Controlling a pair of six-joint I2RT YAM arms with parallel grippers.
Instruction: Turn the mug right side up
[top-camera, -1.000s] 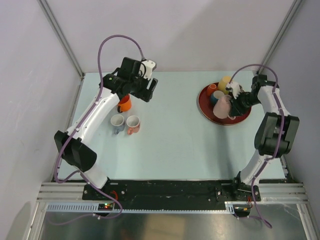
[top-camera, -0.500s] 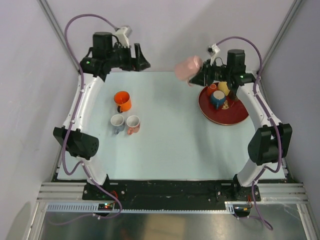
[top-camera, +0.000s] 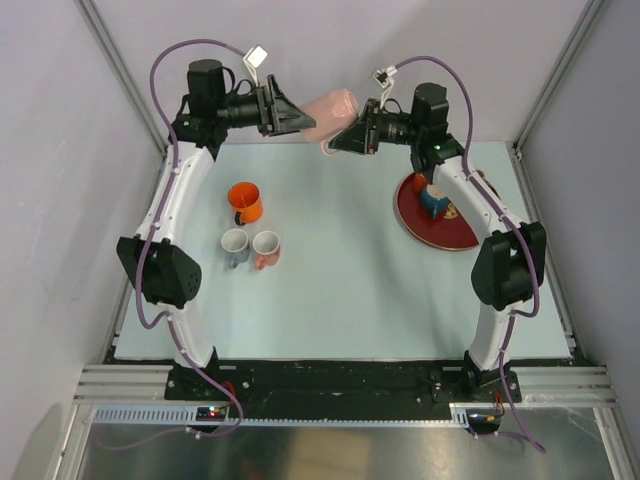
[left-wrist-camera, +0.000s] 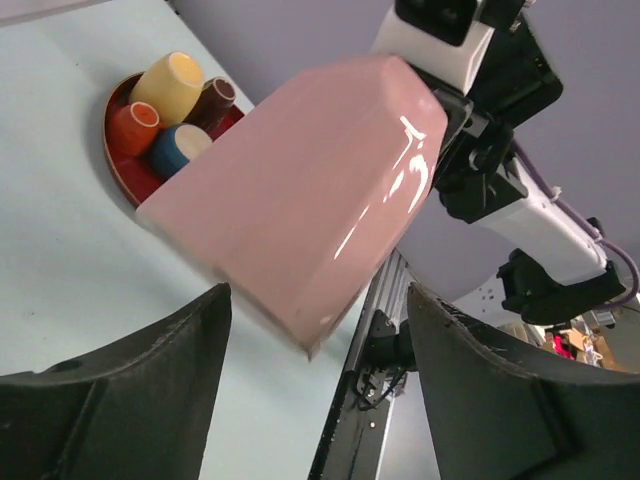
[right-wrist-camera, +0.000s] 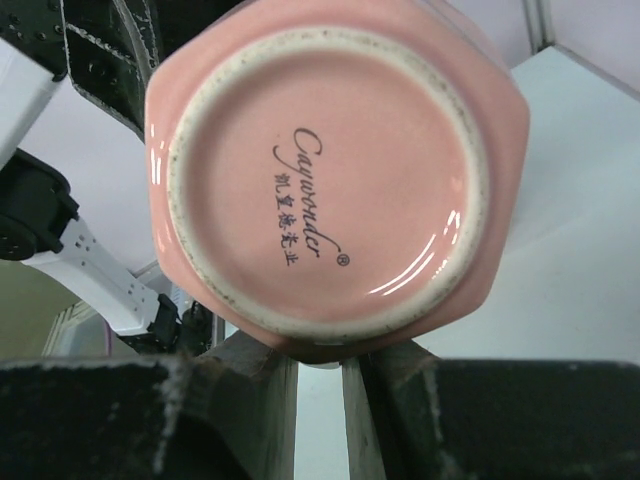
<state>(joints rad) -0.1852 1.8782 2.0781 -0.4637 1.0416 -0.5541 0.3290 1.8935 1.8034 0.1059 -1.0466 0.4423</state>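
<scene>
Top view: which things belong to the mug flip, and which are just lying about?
In the job: pink mug, right gripper gripping it, left gripper open near it.
Lying about: orange mug, pale cup, salmon cup, red tray, tray cups.

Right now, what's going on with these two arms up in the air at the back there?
The right gripper holds a pink mug in the air over the table's far edge, tipped sideways, base toward its own wrist camera. The left gripper is open, fingers spread at the mug, not closed on it; it looks like a handover. An orange mug and two smaller mugs stand upright on the table, more on the red tray.
</scene>
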